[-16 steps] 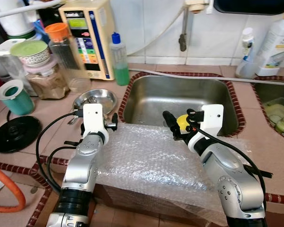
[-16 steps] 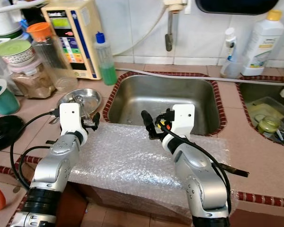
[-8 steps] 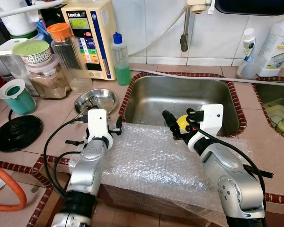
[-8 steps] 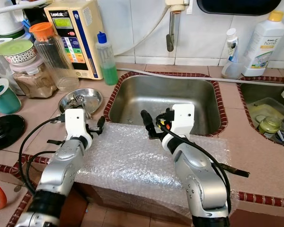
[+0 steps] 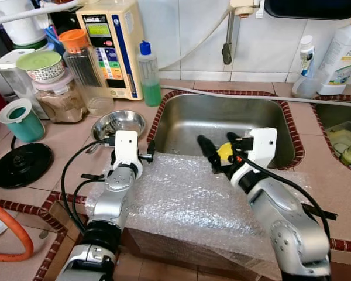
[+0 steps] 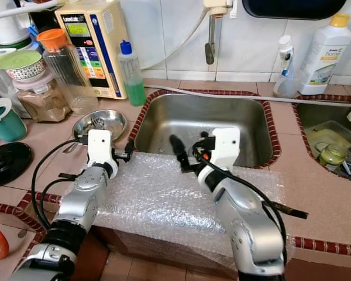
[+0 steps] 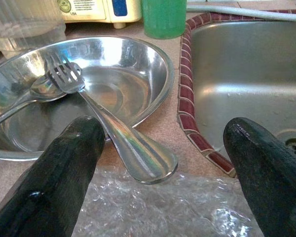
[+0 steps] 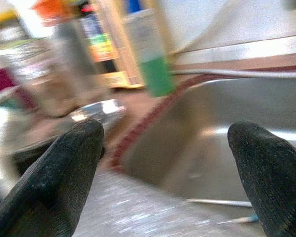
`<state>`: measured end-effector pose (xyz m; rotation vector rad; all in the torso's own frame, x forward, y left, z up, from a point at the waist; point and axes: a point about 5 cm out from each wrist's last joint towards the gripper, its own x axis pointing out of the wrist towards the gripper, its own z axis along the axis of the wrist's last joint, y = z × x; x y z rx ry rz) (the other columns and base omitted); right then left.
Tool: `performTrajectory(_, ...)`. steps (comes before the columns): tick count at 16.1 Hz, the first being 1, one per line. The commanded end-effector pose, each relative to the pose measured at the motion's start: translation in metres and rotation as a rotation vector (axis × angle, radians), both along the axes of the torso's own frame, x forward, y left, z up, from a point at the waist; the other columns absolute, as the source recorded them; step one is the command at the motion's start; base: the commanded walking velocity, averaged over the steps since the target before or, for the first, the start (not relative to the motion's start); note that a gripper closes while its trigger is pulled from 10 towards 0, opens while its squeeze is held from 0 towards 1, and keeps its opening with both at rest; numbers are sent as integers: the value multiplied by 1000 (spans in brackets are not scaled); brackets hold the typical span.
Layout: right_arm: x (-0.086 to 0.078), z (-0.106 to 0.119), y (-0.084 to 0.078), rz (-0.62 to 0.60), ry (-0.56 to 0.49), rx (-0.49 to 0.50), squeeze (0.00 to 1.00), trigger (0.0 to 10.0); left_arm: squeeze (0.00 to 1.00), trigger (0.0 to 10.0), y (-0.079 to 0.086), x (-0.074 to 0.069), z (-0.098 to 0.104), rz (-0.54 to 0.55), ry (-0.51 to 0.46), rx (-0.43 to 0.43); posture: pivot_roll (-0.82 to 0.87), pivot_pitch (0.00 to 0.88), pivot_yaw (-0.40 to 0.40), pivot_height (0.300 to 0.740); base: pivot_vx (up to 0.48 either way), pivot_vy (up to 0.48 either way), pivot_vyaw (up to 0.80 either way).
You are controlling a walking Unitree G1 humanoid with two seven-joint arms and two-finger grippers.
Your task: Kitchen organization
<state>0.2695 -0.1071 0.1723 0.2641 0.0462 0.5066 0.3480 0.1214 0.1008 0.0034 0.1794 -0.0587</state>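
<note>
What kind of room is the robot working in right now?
Most likely a home kitchen counter: a stainless sink set into a tiled worktop, a steel bowl holding a fork, and a green dish soap bottle beside storage jars. Bubble wrap covers the counter edge.

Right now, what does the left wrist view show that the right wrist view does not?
The left wrist view shows a fork and a spoon lying in the steel bowl, the fork's handle sticking out over the rim toward the bubble wrap. The right wrist view, blurred, shows an orange-lidded jar. Both share the sink, the green soap bottle, and open black fingers.
</note>
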Motion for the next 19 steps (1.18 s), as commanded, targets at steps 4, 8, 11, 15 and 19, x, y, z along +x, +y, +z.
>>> performTrajectory(4,-22,-6,16,226,50,-22,0,10000,0,9882,7,7,0,18,-16,28,-126,0,118,740,0,0,0)
performTrajectory(8,-25,-12,12,226,73,-64,0,10000,0,10000,5,11,2,-10,-34,77,-132,0,126,740,0,0,0)
performTrajectory(11,-27,-12,11,227,74,-71,0,10000,0,10000,5,12,2,-43,-48,155,-135,0,131,740,0,0,0)
performTrajectory(15,-27,-12,11,233,71,-74,0,10000,0,10000,1,11,-5,-112,-17,201,-135,0,131,740,0,0,0)
performTrajectory(19,-27,-11,12,241,69,-76,0,10000,0,10000,-2,11,-9,-153,-6,211,-131,0,128,740,0,0,0)
